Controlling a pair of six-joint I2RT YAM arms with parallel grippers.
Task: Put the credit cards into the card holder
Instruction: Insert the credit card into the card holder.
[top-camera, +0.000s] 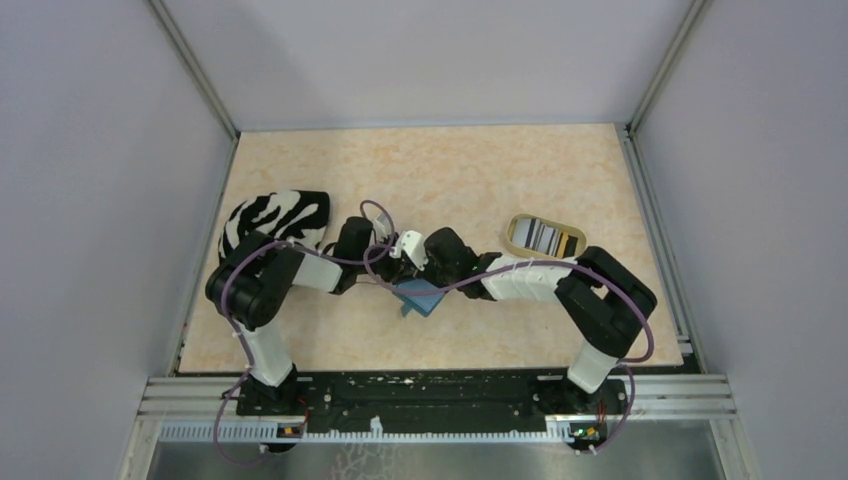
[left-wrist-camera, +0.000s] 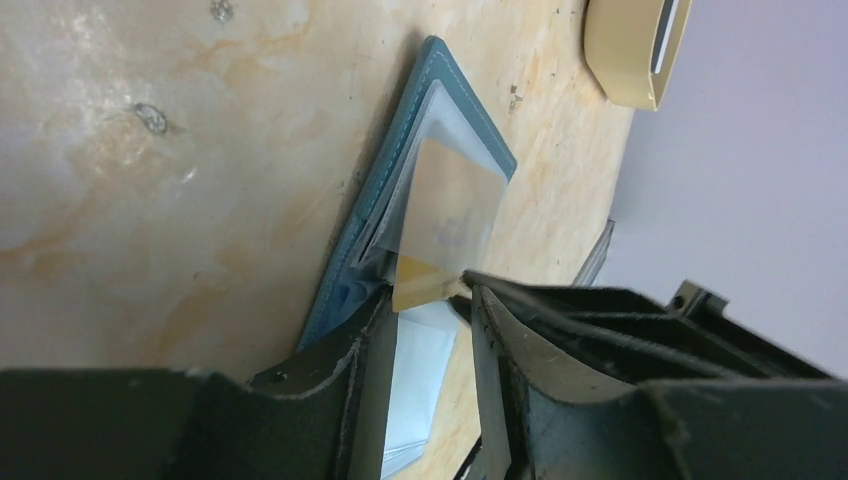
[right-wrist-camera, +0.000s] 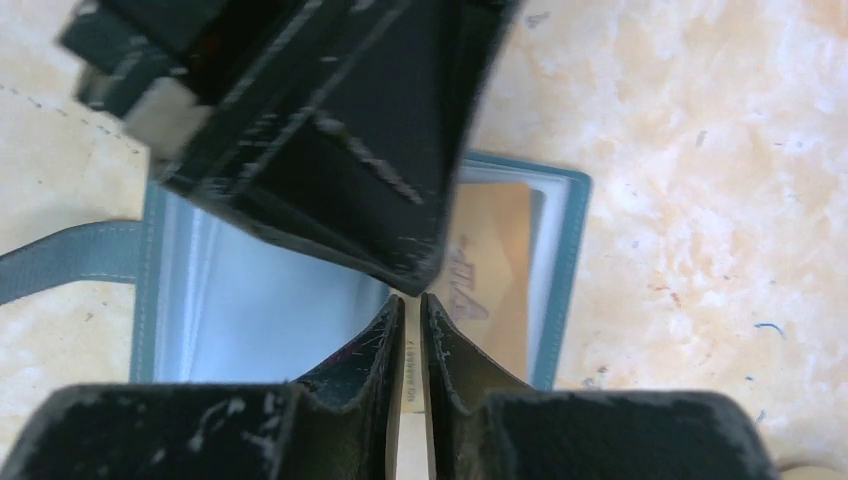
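Observation:
The teal card holder (top-camera: 428, 300) lies open on the table between both arms. It also shows in the left wrist view (left-wrist-camera: 350, 245) and the right wrist view (right-wrist-camera: 570, 260). A gold-orange credit card (right-wrist-camera: 495, 250) sits partly inside its clear sleeve and is visible through the sleeve in the left wrist view (left-wrist-camera: 445, 215). My right gripper (right-wrist-camera: 413, 300) is shut on that card's near edge, held edge-on. My left gripper (left-wrist-camera: 430, 300) is open, its fingers astride the holder's near part, right against the right gripper (top-camera: 425, 268). More striped credit cards (top-camera: 545, 238) lie in the beige tray.
The beige oval tray (top-camera: 515, 232) stands right of centre, also at the left wrist view's top (left-wrist-camera: 625, 50). A zebra-patterned object (top-camera: 275, 218) lies at the left by the left arm. The holder's snap strap (right-wrist-camera: 70, 260) sticks out sideways. Grey walls surround the table.

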